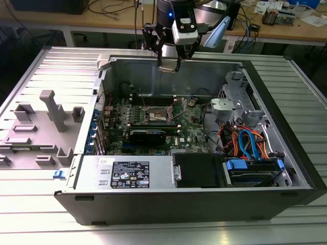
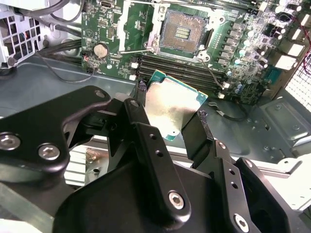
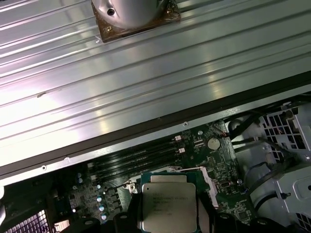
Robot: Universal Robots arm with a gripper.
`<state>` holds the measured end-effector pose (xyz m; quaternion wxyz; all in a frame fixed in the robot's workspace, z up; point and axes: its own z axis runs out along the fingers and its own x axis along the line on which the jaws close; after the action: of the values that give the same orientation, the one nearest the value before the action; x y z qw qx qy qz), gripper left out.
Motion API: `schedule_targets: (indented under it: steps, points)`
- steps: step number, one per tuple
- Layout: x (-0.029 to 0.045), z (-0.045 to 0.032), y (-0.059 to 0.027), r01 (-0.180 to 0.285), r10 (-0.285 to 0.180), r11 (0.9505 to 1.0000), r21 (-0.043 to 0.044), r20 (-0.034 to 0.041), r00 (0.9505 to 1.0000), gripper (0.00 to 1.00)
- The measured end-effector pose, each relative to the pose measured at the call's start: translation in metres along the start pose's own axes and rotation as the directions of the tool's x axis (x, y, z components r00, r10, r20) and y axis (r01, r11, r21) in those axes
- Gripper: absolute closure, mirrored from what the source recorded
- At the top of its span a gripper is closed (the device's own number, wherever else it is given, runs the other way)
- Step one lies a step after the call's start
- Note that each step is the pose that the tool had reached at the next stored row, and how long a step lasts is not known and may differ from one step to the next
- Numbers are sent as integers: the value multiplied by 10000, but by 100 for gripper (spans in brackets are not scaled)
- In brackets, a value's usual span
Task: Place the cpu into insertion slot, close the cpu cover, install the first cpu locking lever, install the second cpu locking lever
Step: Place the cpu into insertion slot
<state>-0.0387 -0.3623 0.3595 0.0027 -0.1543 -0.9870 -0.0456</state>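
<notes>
- The step in hand looks like the first one: carrying the cpu (image 2: 172,104) to the insertion slot (image 2: 182,31). Nothing is seated yet.
- The claw (image 1: 168,66) is clamped on the cpu, one fingertip on each of two opposite edges. It hangs above the back wall of the open computer case (image 1: 153,173), on the side toward the desk's (image 1: 153,232) far edge.
- The chip is in the air, well apart from the slot, which lies open on the motherboard (image 1: 189,130) with its dark centre bare.
- The cpu cover (image 2: 153,30) appears swung up beside the slot, so the way in looks free.
- As I judge it, seating calls for bringing the chip over the slot, level and square to its rim, with a gentle descent.
- The cpu is a flat square with a silvery-grey, slightly streaked metal top and a green border; in the first wrist view it carries faint print.
</notes>
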Motion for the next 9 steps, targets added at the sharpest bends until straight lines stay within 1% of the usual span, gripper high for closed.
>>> schedule_targets:
  steps: [5, 9]
  points:
    - [0, 3, 0, -544, 544, 9985, -10, 48, 9985, 46]
    - [0, 3, 0, -621, 621, 9981, -13, 55, 9981, 46]
